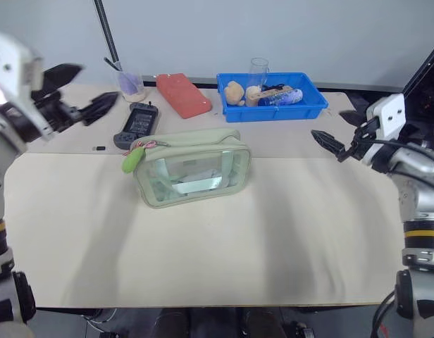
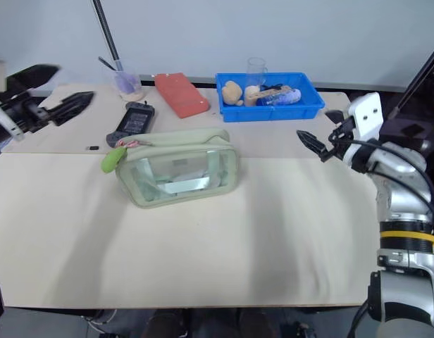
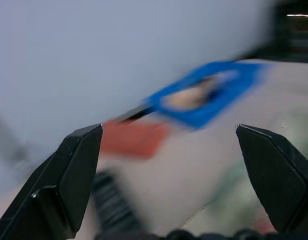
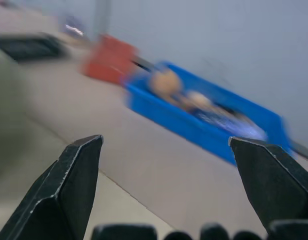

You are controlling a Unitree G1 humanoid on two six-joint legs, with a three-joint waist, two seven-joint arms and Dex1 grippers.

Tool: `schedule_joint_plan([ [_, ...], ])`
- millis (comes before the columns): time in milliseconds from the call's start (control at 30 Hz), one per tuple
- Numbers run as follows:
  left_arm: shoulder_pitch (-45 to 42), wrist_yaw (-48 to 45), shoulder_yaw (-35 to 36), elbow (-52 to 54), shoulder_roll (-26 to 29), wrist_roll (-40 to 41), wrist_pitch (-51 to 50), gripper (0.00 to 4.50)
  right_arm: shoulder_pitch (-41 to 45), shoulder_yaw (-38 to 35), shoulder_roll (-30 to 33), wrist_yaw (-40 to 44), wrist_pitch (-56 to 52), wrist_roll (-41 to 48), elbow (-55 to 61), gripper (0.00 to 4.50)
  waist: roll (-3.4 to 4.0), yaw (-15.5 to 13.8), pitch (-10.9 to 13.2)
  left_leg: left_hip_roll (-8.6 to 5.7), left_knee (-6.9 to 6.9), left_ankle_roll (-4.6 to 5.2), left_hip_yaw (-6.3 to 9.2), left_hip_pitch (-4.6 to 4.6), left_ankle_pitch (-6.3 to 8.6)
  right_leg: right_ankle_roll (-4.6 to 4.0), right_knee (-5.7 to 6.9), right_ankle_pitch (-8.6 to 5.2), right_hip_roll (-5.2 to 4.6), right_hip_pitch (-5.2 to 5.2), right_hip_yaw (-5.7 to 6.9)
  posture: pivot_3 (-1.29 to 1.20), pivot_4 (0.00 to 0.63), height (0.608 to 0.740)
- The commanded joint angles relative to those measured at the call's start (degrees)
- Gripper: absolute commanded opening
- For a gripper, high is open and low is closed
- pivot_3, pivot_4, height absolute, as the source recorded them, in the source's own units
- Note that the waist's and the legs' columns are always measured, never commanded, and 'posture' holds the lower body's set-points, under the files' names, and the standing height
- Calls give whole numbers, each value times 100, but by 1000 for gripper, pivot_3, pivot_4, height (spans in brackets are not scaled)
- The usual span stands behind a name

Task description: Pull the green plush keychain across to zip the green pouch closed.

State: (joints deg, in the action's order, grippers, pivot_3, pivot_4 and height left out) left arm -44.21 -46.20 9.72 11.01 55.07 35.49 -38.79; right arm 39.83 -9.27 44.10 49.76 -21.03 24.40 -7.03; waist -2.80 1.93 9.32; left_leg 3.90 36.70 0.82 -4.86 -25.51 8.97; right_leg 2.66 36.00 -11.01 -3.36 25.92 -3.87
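**Both tools raised and empty, pouch untouched**

While both of our tools hang above the desk (image 1: 203,246) with fingers spread wide and nothing between them, the left tool (image 1: 79,95) and the right tool (image 1: 340,137) stand well apart from the work. Between them the green pouch (image 1: 192,174) sits on the desk, the green plush keychain (image 1: 134,158) dangling at its left end. Pulling the keychain without steadying the pouch could drag the whole pouch along, and the soft plush may slip out. Something pale lies inside the pouch, though we cannot tell what. Behind, the blue tray (image 1: 273,109) holds a tan plush toy (image 1: 234,92), a clear cup (image 1: 258,70) and a blue item.
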Motion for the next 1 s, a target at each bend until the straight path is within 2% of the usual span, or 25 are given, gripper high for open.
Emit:
schedule_joint_plan([
  [33,-416,-384,-982,636,-120,-210,-183,4500,93,-21,88,121,-1072,824,1273,4468,0,-4,0,1,0,0,1,1,0,-3,3,-2,2,0,0,0,150,740],
  [133,-533,-619,-1809,693,-184,-955,232,4500,75,-10,33,-71,-1618,1153,1977,4468,1,27,-1,3,0,1,2,4,0,-9,9,-5,6,6,-1,0,150,740],
  [233,-425,-795,-2612,428,-139,-2035,989,4500,-87,27,-37,-277,-1894,1323,2563,4468,1,15,-1,3,0,2,3,3,-1,-16,12,-8,8,11,-1,0,150,740],
  [367,-476,-652,-2933,-139,-520,-2834,1753,4500,-259,-43,-45,-520,-2268,1607,3167,4468,1,-65,-1,2,4,2,2,-4,-1,-31,9,-17,5,13,-2,0,150,740],
  [467,-546,-700,-2793,-342,-816,-2904,1928,3667,-302,-93,4,-642,-2387,1664,3292,4500,1,-119,-1,1,16,2,-1,-15,-1,-34,8,-18,2,19,-4,0,150,740],
  [700,-584,-1016,-2684,-647,-936,-3138,2294,283,-680,-54,310,-600,-2232,1373,3362,4500,2,-156,-1,-2,21,3,-1,-20,-1,-38,6,-21,-1,18,-4,0,150,740],
  [733,-583,-1060,-2685,-708,-930,-3197,2374,55,-664,-73,327,-607,-2265,1405,3387,4500,2,-145,-1,-2,21,3,-1,-19,-1,-37,8,-20,-1,18,-5,0,150,740],
  [833,-652,-1105,-2670,-1051,-954,-3403,2943,55,-609,-35,485,-522,-2258,1361,3448,4500,2,-128,-1,0,20,3,3,-14,-1,-30,11,-16,3,17,-5,0,150,740],
  [1000,-1042,-1888,-2550,-2024,-1042,-3165,4469,55,-302,-97,719,-298,-2393,1612,3361,4500,2,-129,-1,-1,20,3,1,-16,-1,-39,9,-21,1,18,-5,0,150,740],
])
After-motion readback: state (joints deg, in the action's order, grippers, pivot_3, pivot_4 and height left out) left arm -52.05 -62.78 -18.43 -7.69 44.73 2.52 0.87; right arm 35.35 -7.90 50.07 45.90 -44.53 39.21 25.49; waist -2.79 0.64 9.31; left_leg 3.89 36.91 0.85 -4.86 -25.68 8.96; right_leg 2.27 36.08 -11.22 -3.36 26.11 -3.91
